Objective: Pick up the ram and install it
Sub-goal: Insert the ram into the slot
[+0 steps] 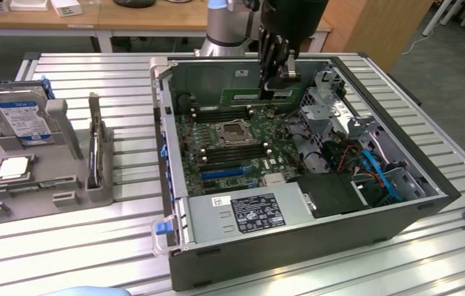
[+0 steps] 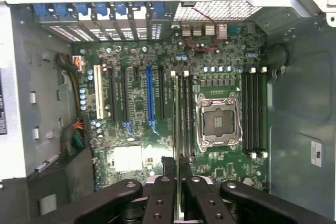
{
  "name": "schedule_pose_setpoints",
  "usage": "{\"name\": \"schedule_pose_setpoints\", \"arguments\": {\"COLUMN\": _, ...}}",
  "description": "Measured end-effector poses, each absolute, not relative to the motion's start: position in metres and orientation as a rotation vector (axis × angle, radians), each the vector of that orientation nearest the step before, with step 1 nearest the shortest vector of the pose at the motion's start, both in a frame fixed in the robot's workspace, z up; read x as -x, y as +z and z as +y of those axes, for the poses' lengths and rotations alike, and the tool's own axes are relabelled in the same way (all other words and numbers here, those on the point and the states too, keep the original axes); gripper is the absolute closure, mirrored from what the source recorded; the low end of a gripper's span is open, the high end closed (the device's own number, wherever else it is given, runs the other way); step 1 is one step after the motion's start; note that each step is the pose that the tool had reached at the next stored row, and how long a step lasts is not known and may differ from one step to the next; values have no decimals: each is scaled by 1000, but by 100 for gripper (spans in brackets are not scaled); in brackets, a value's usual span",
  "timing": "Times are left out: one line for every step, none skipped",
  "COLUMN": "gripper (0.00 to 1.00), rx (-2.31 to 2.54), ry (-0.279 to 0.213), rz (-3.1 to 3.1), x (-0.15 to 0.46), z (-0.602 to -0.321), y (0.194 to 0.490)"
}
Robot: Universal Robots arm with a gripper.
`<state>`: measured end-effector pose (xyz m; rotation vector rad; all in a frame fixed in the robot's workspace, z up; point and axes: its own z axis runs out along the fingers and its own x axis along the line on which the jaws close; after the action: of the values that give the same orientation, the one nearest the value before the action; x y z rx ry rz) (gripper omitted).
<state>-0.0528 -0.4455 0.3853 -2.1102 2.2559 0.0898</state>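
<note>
The ram [image 1: 245, 94] is a long green stick, held level above the back of the open computer case [image 1: 298, 246]. My gripper [image 1: 278, 83] comes down from above and is shut on the stick near its middle. In the wrist view the ram [image 2: 178, 192] shows edge-on between the black fingers [image 2: 160, 198]. It hangs over the motherboard [image 2: 136, 103], roughly in line with the dark memory slots [image 2: 184, 114] beside the CPU socket [image 2: 218, 121]. More slots [image 2: 254, 111] lie on the socket's other side. The stick is above the board and apart from it.
A grey holder [image 1: 43, 191] on the exterior view's left carries a silver hard drive [image 1: 23, 117] and a square CPU chip [image 1: 15, 168]. Inside the case are the power supply [image 1: 253, 213], a metal drive cage [image 1: 331, 98] and blue and orange cables [image 1: 372, 169].
</note>
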Motion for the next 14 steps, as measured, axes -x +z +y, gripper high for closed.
{"name": "schedule_pose_setpoints", "arguments": {"gripper": 86, "rx": 2111, "ry": 90, "rz": 2256, "x": 53, "z": -444, "y": 385}}
{"name": "schedule_pose_setpoints", "arguments": {"gripper": 86, "rx": 2111, "ry": 91, "rz": 2257, "x": 53, "z": -442, "y": 384}}
{"name": "schedule_pose_setpoints", "arguments": {"gripper": 86, "rx": 2111, "ry": 92, "rz": 2257, "x": 53, "z": -441, "y": 383}}
{"name": "schedule_pose_setpoints", "arguments": {"gripper": 86, "rx": 2112, "ry": 93, "rz": 2258, "x": 53, "z": -439, "y": 382}}
{"name": "schedule_pose_setpoints", "arguments": {"gripper": 86, "rx": 2112, "ry": 94, "rz": 2258, "x": 53, "z": -438, "y": 382}}
{"name": "schedule_pose_setpoints", "arguments": {"gripper": 86, "rx": 2112, "ry": 95, "rz": 2259, "x": 53, "z": -436, "y": 381}}
{"name": "schedule_pose_setpoints", "arguments": {"gripper": 86, "rx": 2113, "ry": 96, "rz": 2259, "x": 53, "z": -434, "y": 380}}
{"name": "schedule_pose_setpoints", "arguments": {"gripper": 86, "rx": 2113, "ry": 97, "rz": 2260, "x": 53, "z": -433, "y": 379}}
{"name": "schedule_pose_setpoints", "arguments": {"gripper": 86, "rx": 2113, "ry": 98, "rz": 2260, "x": 53, "z": -431, "y": 379}}
{"name": "schedule_pose_setpoints", "arguments": {"gripper": 86, "rx": 2115, "ry": 100, "rz": 2261, "x": 53, "z": -423, "y": 374}}
{"name": "schedule_pose_setpoints", "arguments": {"gripper": 86, "rx": 2115, "ry": 101, "rz": 2261, "x": 53, "z": -420, "y": 369}}
{"name": "schedule_pose_setpoints", "arguments": {"gripper": 86, "rx": 2115, "ry": 101, "rz": 2261, "x": 53, "z": -419, "y": 366}}
{"name": "schedule_pose_setpoints", "arguments": {"gripper": 86, "rx": 2115, "ry": 101, "rz": 2261, "x": 53, "z": -419, "y": 364}}
{"name": "schedule_pose_setpoints", "arguments": {"gripper": 86, "rx": 2115, "ry": 101, "rz": 2261, "x": 53, "z": -418, "y": 362}}
